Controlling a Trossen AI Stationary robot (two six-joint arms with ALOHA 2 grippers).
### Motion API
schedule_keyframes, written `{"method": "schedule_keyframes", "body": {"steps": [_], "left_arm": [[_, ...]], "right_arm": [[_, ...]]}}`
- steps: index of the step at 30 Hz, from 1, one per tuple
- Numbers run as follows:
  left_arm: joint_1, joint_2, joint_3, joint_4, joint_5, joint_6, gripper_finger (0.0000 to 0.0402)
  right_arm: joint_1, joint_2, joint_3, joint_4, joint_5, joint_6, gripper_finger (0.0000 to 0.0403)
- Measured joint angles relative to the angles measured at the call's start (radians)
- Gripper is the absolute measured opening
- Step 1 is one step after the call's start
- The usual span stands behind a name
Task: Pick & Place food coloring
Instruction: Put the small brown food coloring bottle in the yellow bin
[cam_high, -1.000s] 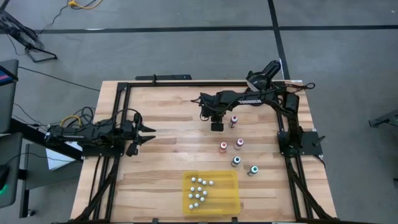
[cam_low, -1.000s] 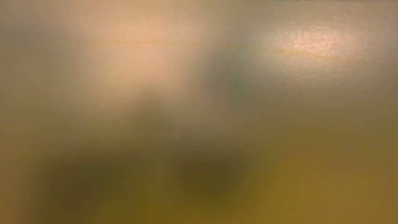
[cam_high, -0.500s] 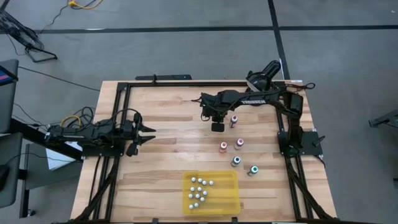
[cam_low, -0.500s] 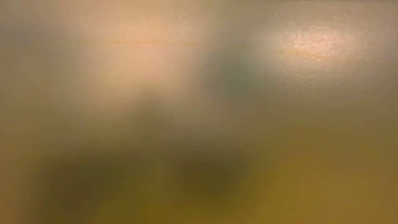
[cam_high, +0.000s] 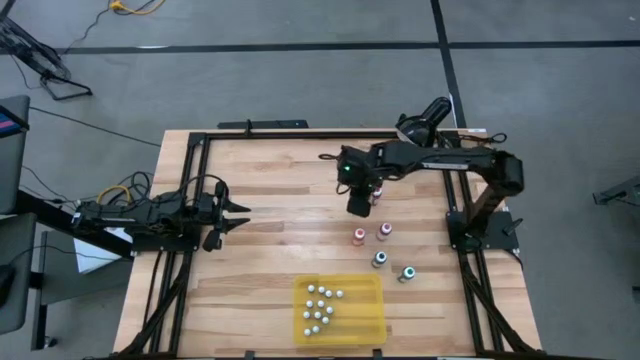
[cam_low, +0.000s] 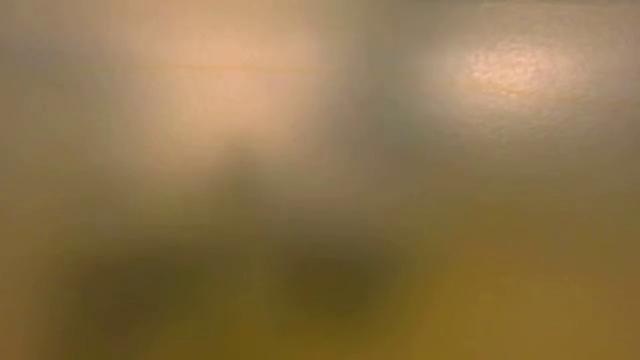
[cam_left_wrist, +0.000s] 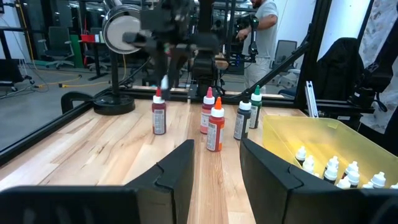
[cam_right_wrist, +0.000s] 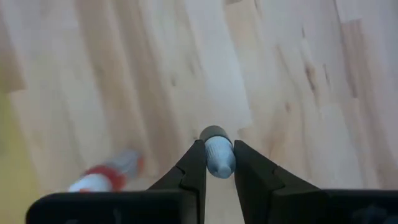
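A small bottle (cam_right_wrist: 219, 155) is clamped between the right gripper's (cam_right_wrist: 219, 163) fingers, above the table (cam_high: 270, 190) near the far bottles. About ten white-capped bottles (cam_high: 320, 301) already lie in the yellow tray (cam_high: 362, 318); five coloured-cap bottles (cam_high: 383, 232) stand outside it, not yet moved. The left gripper (cam_high: 238, 215) waits at the left edge, fingers apart and empty.

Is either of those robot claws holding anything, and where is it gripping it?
The right gripper pinches a small food coloring bottle by its pale cap end. The left gripper holds nothing.
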Motion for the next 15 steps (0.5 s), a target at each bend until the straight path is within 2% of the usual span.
{"method": "schedule_keyframes", "body": {"steps": [7,15], "left_arm": [[0.0,0.0,0.0,0.0,0.0,0.0,0.0121],[0.0,0.0,0.0,0.0,0.0,0.0,0.0121]], "right_arm": [[0.088,-0.103,0.0,-0.062,-0.003,0.114,0.0052],[0.253,-0.139,0.003,-0.075,-0.019,0.115,0.0052]]}}
